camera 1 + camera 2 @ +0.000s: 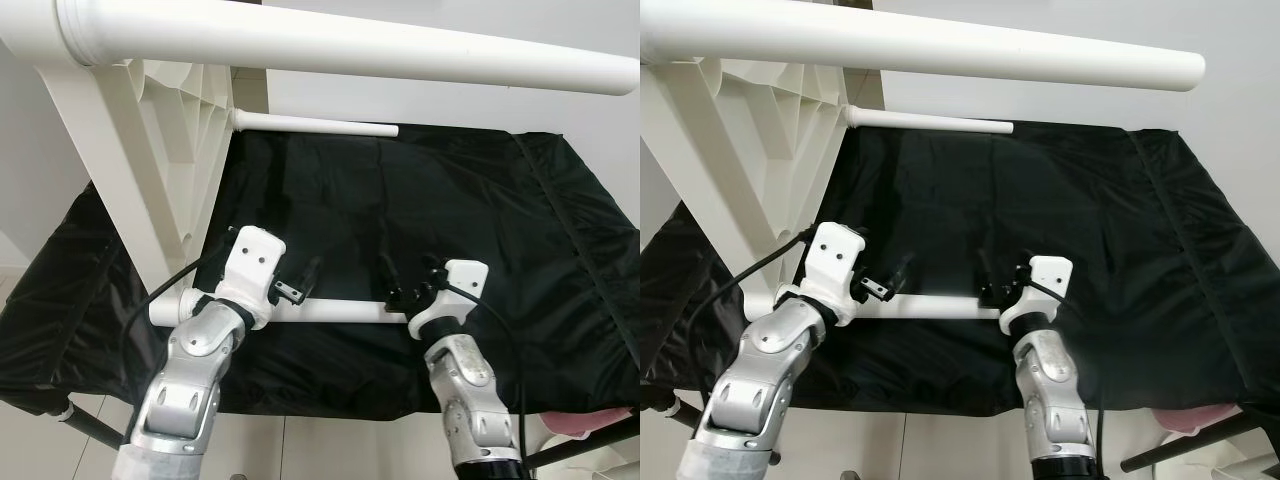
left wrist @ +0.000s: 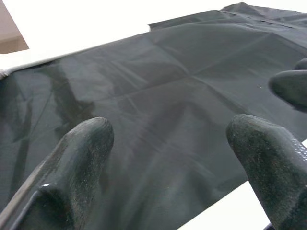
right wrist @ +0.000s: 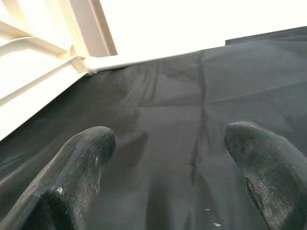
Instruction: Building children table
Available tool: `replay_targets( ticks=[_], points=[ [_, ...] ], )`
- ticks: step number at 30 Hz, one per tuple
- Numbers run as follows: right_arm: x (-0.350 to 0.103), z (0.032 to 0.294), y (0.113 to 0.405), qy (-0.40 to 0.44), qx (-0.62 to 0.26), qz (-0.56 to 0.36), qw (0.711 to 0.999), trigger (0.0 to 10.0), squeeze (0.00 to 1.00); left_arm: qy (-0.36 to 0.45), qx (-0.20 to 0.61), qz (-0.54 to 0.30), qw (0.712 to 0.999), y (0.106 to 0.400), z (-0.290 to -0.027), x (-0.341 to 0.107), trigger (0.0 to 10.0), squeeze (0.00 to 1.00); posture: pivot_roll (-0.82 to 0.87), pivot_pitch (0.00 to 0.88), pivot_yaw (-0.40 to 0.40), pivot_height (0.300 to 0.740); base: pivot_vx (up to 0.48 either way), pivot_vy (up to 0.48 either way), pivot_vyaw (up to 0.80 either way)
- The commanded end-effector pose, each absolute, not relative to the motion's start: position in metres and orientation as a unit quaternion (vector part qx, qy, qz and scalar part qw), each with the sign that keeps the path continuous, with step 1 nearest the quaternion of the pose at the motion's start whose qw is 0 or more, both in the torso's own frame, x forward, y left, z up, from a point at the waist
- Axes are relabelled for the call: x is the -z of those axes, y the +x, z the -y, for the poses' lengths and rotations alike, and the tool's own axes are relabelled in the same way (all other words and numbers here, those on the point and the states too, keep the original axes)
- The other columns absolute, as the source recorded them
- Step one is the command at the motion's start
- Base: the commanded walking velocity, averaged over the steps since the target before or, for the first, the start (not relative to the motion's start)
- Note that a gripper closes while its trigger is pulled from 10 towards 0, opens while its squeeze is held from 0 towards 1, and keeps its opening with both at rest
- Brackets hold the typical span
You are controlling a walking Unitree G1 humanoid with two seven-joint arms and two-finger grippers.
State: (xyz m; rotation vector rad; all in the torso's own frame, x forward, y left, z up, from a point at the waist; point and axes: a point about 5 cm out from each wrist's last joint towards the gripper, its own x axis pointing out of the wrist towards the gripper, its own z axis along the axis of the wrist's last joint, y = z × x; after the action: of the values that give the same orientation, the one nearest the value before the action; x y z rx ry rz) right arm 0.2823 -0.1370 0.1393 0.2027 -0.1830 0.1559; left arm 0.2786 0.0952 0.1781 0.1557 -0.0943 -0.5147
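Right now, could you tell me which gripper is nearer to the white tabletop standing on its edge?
Left. The left gripper is beside the white tabletop, over the near table leg on the black cloth. The right gripper is farther along that leg, toward its free end.

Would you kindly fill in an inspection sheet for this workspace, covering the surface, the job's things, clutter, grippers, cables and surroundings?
Surface: black cloth draped over a bench, creased, hanging at the edges.
Job's things: white tabletop on its side at the robot's left; upper leg and far leg project from it; near leg lies along the cloth between the grippers.
Clutter: pink item at the lower right, partly hidden.
Grippers: left gripper open, over the near leg; right gripper open, at that leg's free end.
Cables: black cable looping by the left wrist; another beside the right forearm.
Surroundings: pale wall behind, light tiled floor below.
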Motion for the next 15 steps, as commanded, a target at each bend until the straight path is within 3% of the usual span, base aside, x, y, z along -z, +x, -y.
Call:
replay_targets(
  ticks=[1, 15],
  points=[
    [-0.14, 0.138, 0.284, 0.093, -0.066, 0.102, 0.988, 10.0, 0.0, 0.065, 0.171, 0.046, 0.982, 0.286, -0.104, -0.174, 10.0, 0.0, -0.02, 0.058, 0.039, 0.74, 0.0, 0.0, 0.0],
    [-0.137, 0.138, 0.285, 0.044, -0.023, 0.119, 0.992, 10.0, 0.0, 0.039, 0.144, 0.062, 0.987, 0.299, -0.105, -0.167, 10.0, 0.0, -0.04, 0.028, 0.085, 0.74, 0.0, 0.0, 0.0]
  ],
)
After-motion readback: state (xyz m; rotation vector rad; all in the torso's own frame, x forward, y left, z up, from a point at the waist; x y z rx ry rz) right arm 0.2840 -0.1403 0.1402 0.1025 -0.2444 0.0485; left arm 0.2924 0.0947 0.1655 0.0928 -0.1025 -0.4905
